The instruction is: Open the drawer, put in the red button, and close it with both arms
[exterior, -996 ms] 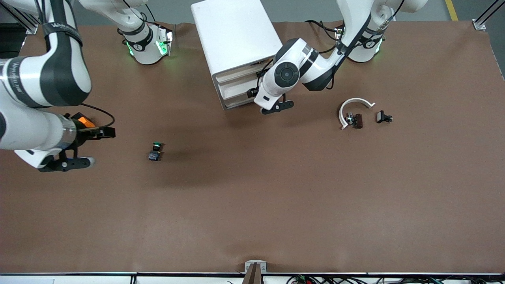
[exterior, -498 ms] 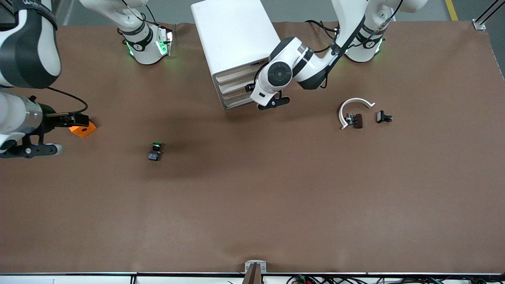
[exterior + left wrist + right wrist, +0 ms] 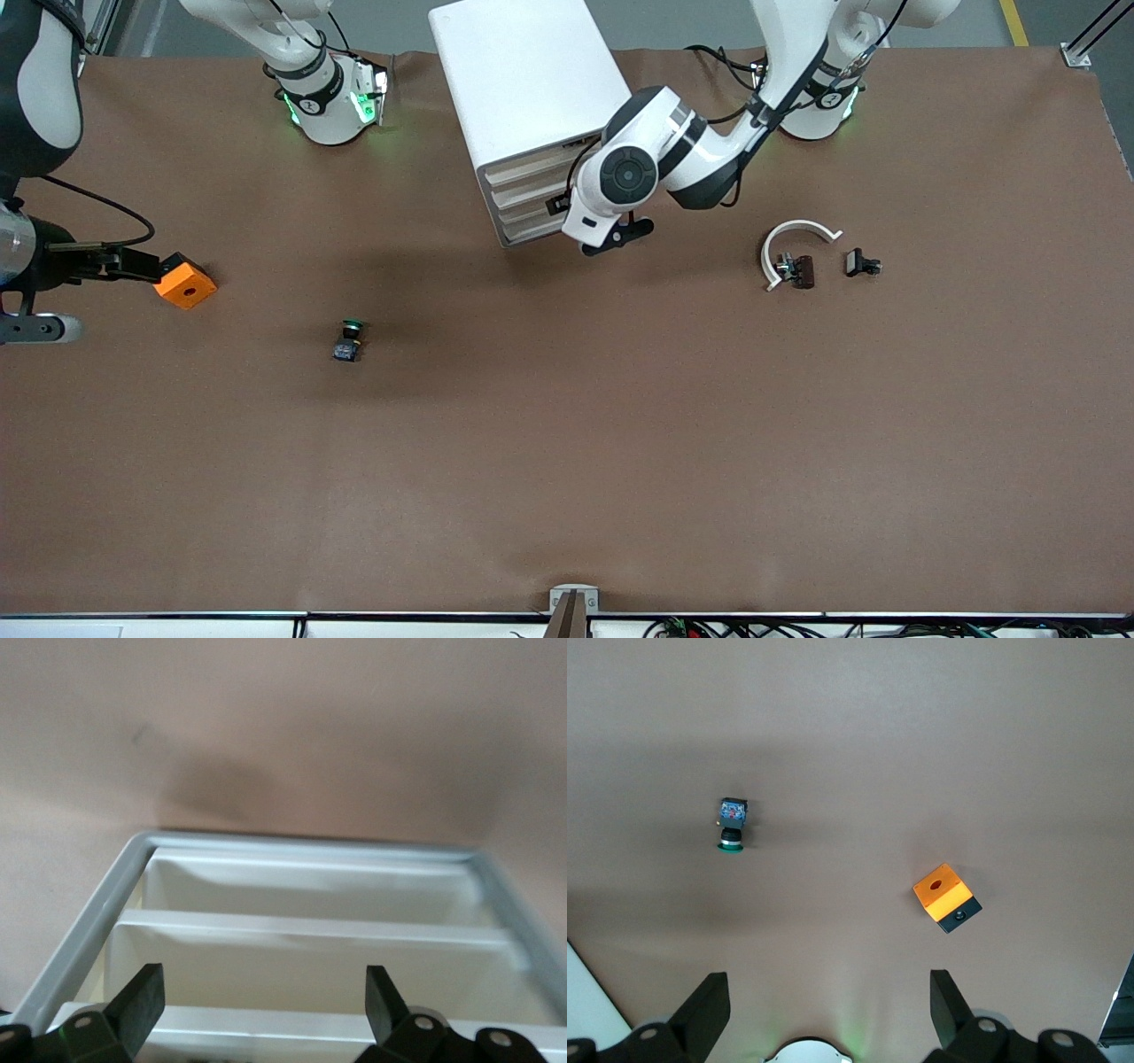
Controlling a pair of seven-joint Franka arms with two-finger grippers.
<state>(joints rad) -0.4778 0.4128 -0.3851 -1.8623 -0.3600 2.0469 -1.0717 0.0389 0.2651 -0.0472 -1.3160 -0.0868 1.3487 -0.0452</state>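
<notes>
**Both grippers spread wide, drawers shut**

The brown table (image 3: 620, 461) carries everything. The left arm (image 3: 700, 159) reaches from its base to the white cabinet (image 3: 523, 80), which stands between the two bases. The left gripper (image 3: 261, 983) is just in front of the cabinet's cream drawer fronts (image 3: 527, 199), its fingers (image 3: 142, 997) wide apart and holding nothing. All four fronts sit flush, so the drawer is closed.

The right arm (image 3: 35, 97) is at its own end of the table. The right gripper (image 3: 828, 992) hangs over bare table near the orange block (image 3: 184, 283), fingers (image 3: 707, 1005) spread and empty.

A white curved piece (image 3: 791, 239) lies toward the left arm's end. In its curve is a small dark reddish part (image 3: 797, 270); whether that is the red button I cannot tell. A small black part (image 3: 859, 263) lies just beside the curved piece. The green-capped button (image 3: 349, 341) lies on its side, nearer the front camera than the cabinet
</notes>
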